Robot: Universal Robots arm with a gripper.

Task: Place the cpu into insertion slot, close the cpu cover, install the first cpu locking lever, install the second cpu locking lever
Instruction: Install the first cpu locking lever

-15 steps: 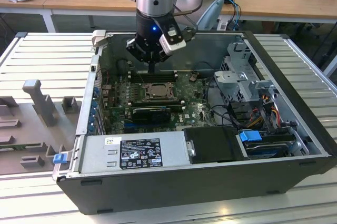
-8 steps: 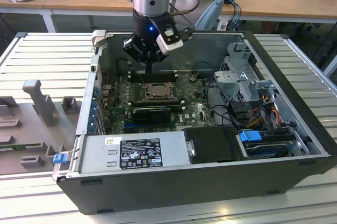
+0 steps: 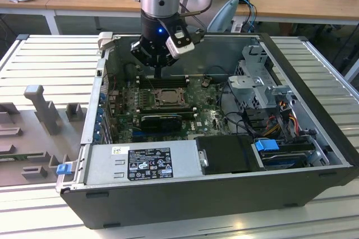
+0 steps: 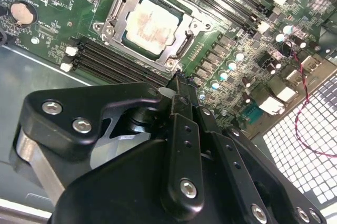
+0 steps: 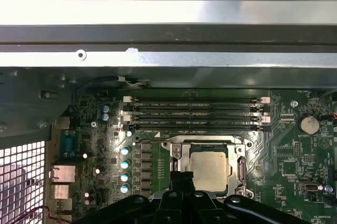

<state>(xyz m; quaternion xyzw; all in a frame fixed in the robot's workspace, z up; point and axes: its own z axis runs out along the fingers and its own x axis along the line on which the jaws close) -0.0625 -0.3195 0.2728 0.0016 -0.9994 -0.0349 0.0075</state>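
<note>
One arm working | cpu [image 5: 209, 169] is sitting in the insertion slot [image 4: 149, 24], cpu cover [image 5: 206, 143] framing it | jaws are pressed closed, empty, gripper [image 4: 176, 79] hovering just beside the socket's memory-slot edge.

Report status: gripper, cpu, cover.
Gripper low over the motherboard, beside the insertion slot. Cpu seated in slot; cpu cover lies flat around it. Nothing between gripper and socket.
</note>
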